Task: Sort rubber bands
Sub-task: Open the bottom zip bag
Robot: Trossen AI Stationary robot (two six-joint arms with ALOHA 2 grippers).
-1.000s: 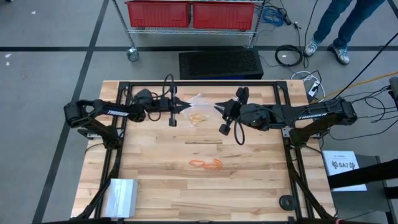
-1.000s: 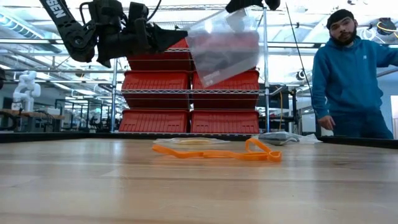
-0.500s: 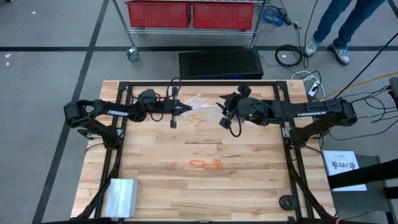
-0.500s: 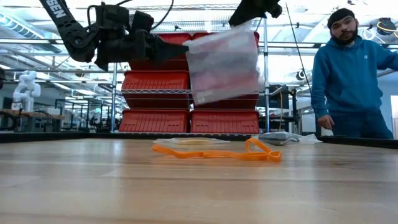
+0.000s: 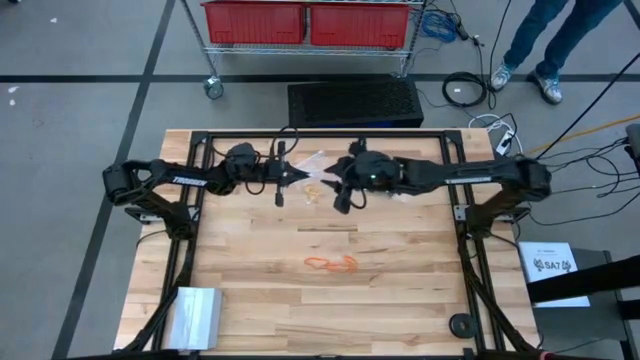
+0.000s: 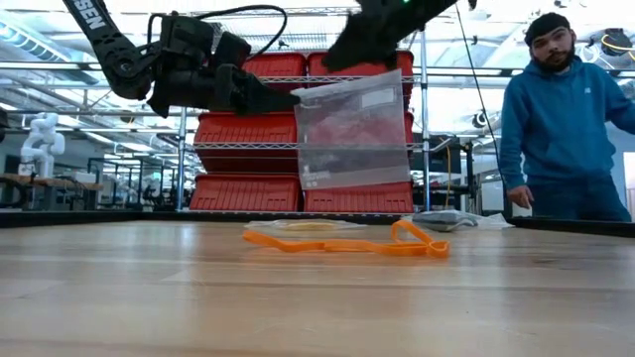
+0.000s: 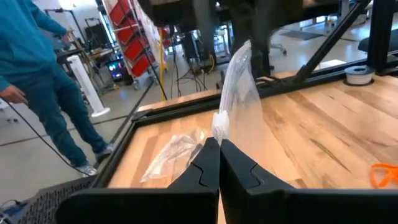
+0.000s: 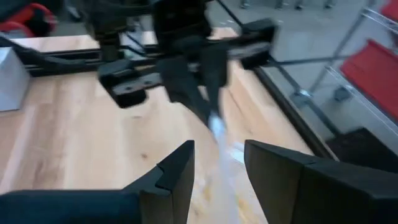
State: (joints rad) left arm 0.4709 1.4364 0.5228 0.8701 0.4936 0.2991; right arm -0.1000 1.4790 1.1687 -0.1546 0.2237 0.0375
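Observation:
My left gripper [image 5: 300,174] [image 6: 293,99] [image 7: 219,146] is shut on a clear plastic bag [image 6: 352,134] [image 7: 239,93] held in the air over the far middle of the table. My right gripper [image 5: 337,178] [image 8: 217,155] is open right beside it, one finger on either side of the bag's top edge. A bunch of orange rubber bands [image 5: 330,263] [image 6: 347,241] lies flat on the table's middle. Below the grippers a second clear bag [image 7: 174,155] [image 6: 308,226] lies on the boards with a yellowish-tan band [image 5: 318,189] by it. My left gripper pinches the bag's upper corner [image 7: 217,127] between its two fingertips, coming level from the table's left. The bag hangs below and beside the fingers, nearly upright and lifted clear of the table. My right gripper: I cannot tell whether its open fingers [image 8: 180,168] touch the bag's top edge.
A white box [image 5: 195,315] sits at the near left corner and a small black round thing [image 5: 460,325] at the near right. Black frame rails [image 5: 330,135] run along the far edge and both sides. A person in a blue hoodie [image 6: 556,129] stands beyond the table.
My right gripper has moved toward the table's left, close up to the left gripper. The bag's upper corner on the right gripper's side has come down, so the bag has swung from a raised slant to hang nearly upright. The left gripper has kept its hold.

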